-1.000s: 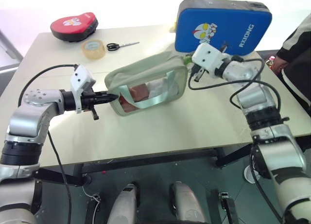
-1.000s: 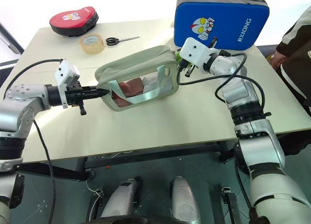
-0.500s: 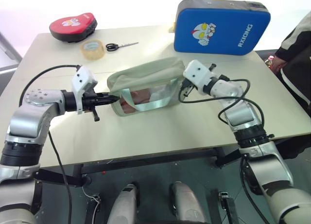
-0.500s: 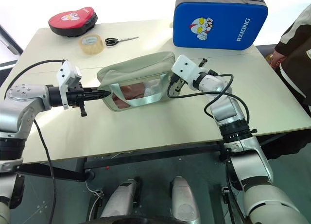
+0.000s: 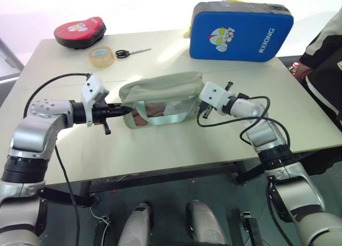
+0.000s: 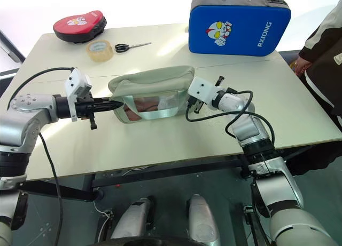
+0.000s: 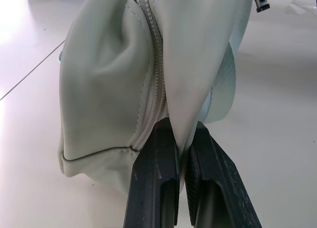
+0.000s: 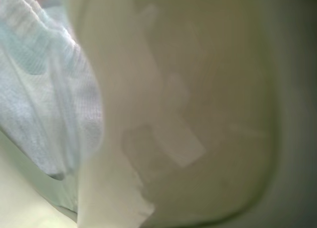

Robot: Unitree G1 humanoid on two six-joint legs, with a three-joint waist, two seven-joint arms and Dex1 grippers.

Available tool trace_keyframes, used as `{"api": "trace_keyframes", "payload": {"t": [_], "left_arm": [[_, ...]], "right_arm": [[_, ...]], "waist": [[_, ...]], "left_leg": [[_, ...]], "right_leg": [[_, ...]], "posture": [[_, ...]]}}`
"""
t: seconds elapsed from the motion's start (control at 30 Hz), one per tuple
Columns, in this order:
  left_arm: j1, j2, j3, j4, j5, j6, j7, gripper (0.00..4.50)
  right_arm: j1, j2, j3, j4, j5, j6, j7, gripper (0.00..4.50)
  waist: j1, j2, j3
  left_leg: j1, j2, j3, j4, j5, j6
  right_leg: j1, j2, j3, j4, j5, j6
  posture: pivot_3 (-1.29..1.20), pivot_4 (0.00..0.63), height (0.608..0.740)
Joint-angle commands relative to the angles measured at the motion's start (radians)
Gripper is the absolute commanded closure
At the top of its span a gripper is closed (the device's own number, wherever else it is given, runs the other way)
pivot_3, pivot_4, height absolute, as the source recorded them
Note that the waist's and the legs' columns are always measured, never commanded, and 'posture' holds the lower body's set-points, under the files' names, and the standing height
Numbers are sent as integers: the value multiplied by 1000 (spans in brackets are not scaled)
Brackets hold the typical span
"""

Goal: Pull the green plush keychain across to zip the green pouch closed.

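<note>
green pouch (image 5: 160,96) | between pincers | left pincer (image 5: 124,111) pinching its end

A robot test lab: bare worktable (image 5: 160,144), onlooker (image 5: 326,48) standing by.

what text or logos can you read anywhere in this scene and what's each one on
"RXIONG": white letters running up the right side of the blue pad standing at the far edge of the table.
Blue pad, cartoon figure printed left of the word: a picture, no lettering readable.
Red pad at the far left corner: a printed graphic on top, too small to read.
Tape roll, scissors, green pouch: no readable text.
</note>
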Motion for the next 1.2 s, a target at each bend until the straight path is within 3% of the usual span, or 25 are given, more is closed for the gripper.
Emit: {"api": "trace_keyframes", "payload": {"t": [0.03, 0.17, 0.27, 0.5, 0.6, 0.83, 1.0, 1.07, 1.1, 1.13, 1.2], "left_arm": [[-5, -1, 4, -16, -1, 1, 0, 4500], [-6, -2, 4, -12, 1, -3, 0, 4500], [-11, -1, 3, -1, 4, -10, -3, 4500], [-27, 9, 1, 21, 11, -21, -21, 4500], [-37, 9, -2, 35, 18, -26, -29, 4500], [-38, 10, 5, 33, 21, -25, -35, 4500], [-30, 35, 41, 41, 13, -20, -39, 4500], [-30, 37, 56, 44, 1, -10, -36, 3751], [-29, 40, 62, 42, -5, -6, -39, 3592], [-28, 41, 66, 40, -9, -3, -41, 2946], [-27, 50, 76, 43, -8, -1, -42, 2115]], "right_arm": [[14, 30, -10, -35, 56, 35, 35, 4459], [28, 55, -60, -87, 142, 108, 69, 4459], [36, 81, -144, -167, 292, 264, 124, 4459], [22, 13, -217, -248, 453, 389, 254, 4459], [-12, -20, -214, -219, 471, 395, 292, 3576], [-70, -114, -212, -151, 467, 355, 369, 86], [-117, -258, -234, -133, 502, 387, 494, 36], [-136, -294, -233, -118, 509, 383, 524, 0], [-147, -306, -229, -103, 504, 371, 530, 0], [-155, -313, -226, -87, 499, 357, 532, 0], [-180, -322, -225, -47, 494, 341, 539, 0]], "waist": [[0, 0, 0], [2, 0, 0], [2, 0, 0], [4, 0, 0], [3, 0, 0], [6, 0, 0], [7, 1, 1], [6, 1, 1], [5, 1, 1], [5, 1, 1], [4, 1, 1]], "left_leg": [[0, 0, 0, 0, 0, 0], [0, 0, 0, 0, 0, 0], [0, 0, 0, 0, 0, 0], [0, 0, 0, 0, 0, 0], [0, 0, 0, 0, 0, 0], [-1, 0, 0, 0, 0, 0], [-4, 0, 0, 0, 0, 0], [-4, 0, 0, 0, 0, 0], [-4, 0, 0, 0, 0, 0], [-4, 0, 0, 0, 0, 0], [-4, 0, 0, 0, 0, 0]], "right_leg": [[0, 0, 0, 0, 0, 0], [0, 0, 0, 0, 0, 0], [0, 0, 0, 0, 0, 0], [0, 0, 0, 0, 0, 0], [0, 0, 0, -1, 0, 0], [0, 0, 0, -2, 0, 0], [-2, -1, 0, -3, 0, 0], [-2, -1, 0, -3, 0, 0], [-2, -1, 0, -3, 0, 0], [-2, -1, 0, -3, 0, 0], [-2, -1, 0, -4, 0, 0]], "posture": [[0, 150, 740], [0, 150, 740], [0, 150, 740], [0, 150, 740], [0, 150, 740], [0, 150, 740], [0, 150, 740], [0, 150, 740], [0, 150, 740], [0, 150, 740], [0, 150, 740]]}}
